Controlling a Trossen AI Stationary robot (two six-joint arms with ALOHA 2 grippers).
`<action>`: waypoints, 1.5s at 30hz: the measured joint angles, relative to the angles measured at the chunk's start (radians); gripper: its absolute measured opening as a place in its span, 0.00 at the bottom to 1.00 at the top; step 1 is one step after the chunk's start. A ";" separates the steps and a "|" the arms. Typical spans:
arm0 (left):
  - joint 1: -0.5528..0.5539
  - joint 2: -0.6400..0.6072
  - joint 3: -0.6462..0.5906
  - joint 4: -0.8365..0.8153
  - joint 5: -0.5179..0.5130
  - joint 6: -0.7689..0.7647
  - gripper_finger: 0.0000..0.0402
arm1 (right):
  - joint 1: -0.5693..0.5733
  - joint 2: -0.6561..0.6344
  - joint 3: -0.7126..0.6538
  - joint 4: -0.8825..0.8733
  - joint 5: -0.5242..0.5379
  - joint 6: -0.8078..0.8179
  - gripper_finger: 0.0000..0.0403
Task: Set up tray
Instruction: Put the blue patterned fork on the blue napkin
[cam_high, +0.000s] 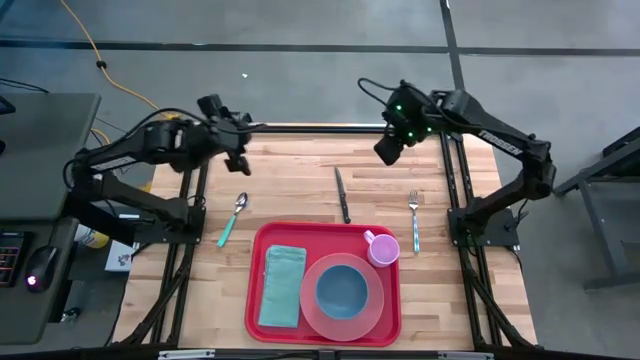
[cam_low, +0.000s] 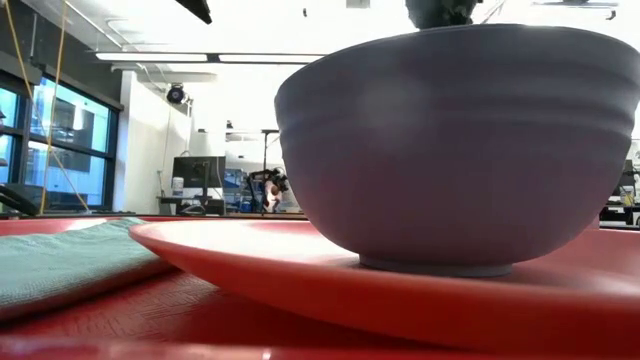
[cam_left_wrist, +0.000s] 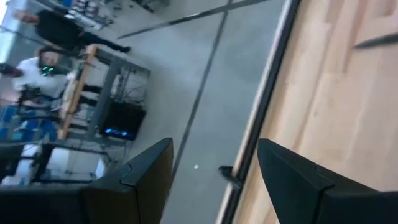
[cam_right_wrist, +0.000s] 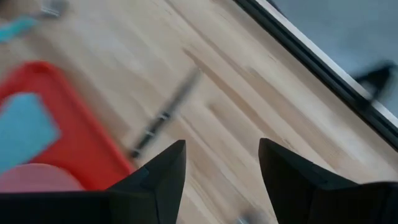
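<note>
Seemingly, the main risk lay in the loose cutlery on the pale wooden surface (cam_high: 300, 180). Going left to right: the left claw (cam_high: 236, 160) hung over the far left part of the surface, its two dark fingers (cam_left_wrist: 149, 171) spread apart and holding nothing. Just nearer lay a metal spoon with a teal handle (cam_high: 233, 218), beside the left edge of the large red plastic rectangular tray (cam_high: 324, 328). That tray sat at the near middle of the surface and carried a folded teal cloth napkin (cam_high: 282, 287), a round translucent pink plate (cam_high: 372, 310) with a blue-grey bowl (cam_high: 341, 288) on it, and a small pink cup (cam_high: 382, 247) at its far right corner.

A slim dark-handled knife (cam_high: 342, 194) lay with its near end touching or almost touching the tray's far rim; a low approach could have nudged the tray or skidded the knife. The right claw (cam_high: 388, 150) hovered above the far edge, fingers (cam_right_wrist: 163, 177) parted and empty. A metal fork (cam_high: 414, 220) lay right of the cup; a careless reach there might have tipped the cup.
</note>
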 joint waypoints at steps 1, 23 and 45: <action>0.000 -0.019 0.000 -0.024 -0.009 -0.003 0.66 | -0.001 0.001 0.000 -0.036 0.030 0.014 0.45; 0.000 -0.414 -0.114 -0.201 0.016 -0.138 0.66 | 0.182 -0.485 -0.570 -0.011 -0.008 0.730 0.45; 0.000 -0.413 -0.178 -0.202 0.044 -0.140 0.66 | 0.523 -0.438 -0.943 0.298 -0.103 1.235 0.45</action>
